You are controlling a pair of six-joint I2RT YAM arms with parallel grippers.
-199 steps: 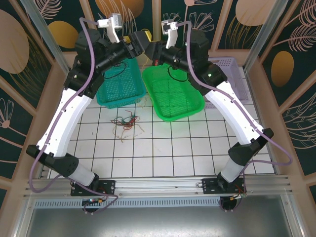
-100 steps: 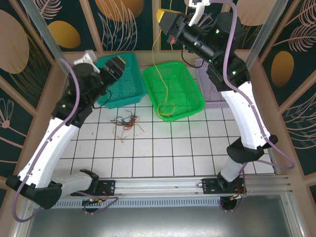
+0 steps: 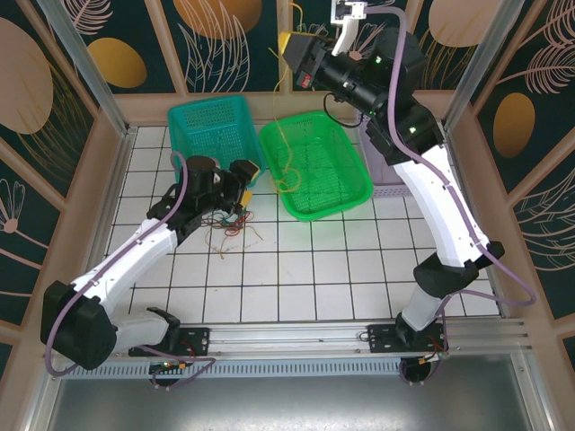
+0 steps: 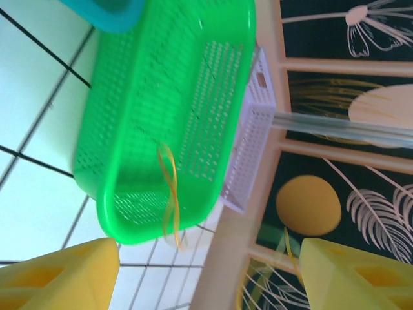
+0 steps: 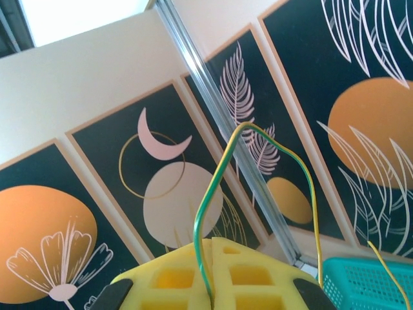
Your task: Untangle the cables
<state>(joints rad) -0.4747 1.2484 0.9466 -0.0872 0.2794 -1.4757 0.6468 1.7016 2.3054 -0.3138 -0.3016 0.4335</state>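
Overhead, a hair-thin yellow-green cable tight in the closed right gripper (left gripper wide open), red-and-tan tangle below.

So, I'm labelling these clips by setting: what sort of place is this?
Likely a robot test cell: arms bolted to a metal rail, a tiled table with plastic baskets, printed panels walling it in.
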